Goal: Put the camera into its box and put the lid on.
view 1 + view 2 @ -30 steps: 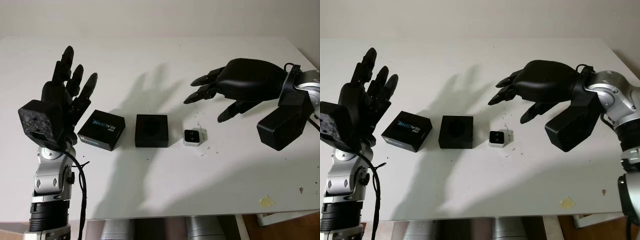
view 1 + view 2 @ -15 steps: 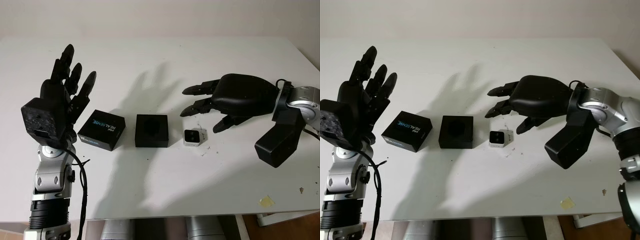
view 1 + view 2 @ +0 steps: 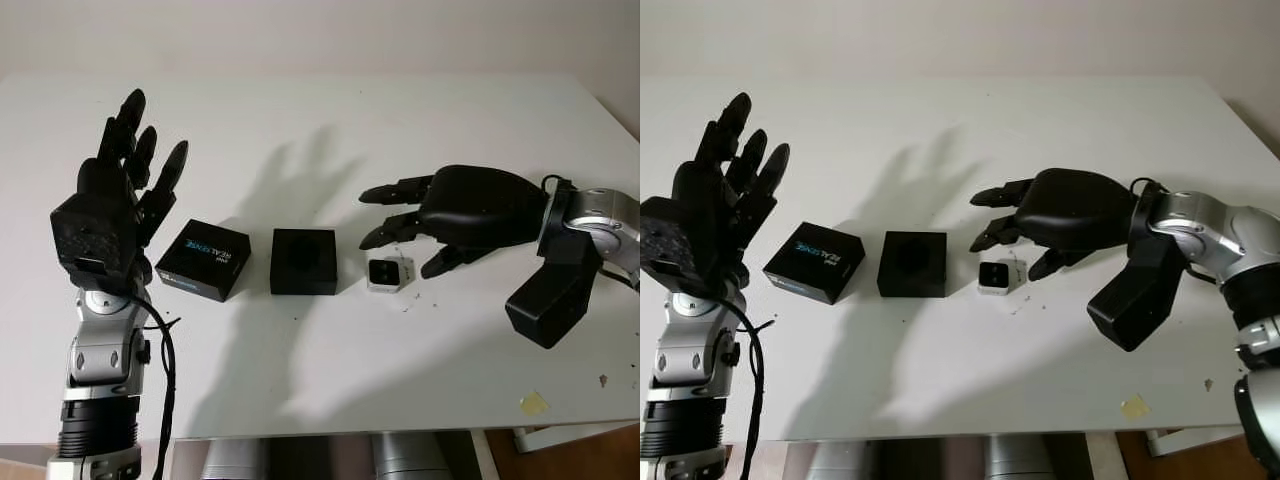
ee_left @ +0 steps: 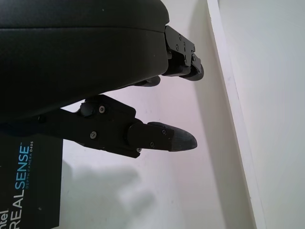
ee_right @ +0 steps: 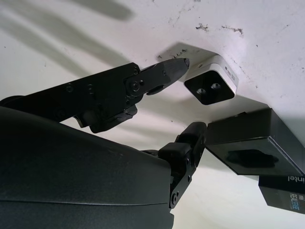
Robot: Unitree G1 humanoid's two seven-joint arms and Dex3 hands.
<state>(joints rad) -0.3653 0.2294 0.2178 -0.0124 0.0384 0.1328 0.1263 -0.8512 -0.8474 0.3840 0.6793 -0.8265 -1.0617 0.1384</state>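
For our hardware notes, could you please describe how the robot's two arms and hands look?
Both hands, the left hand and right hand, are glossy black shells with jointed black fingers held by small screws. Each wrist carries a black boxy camera block. The forearms are silver metal with black ribbed collars, and a black cable runs down the left arm.
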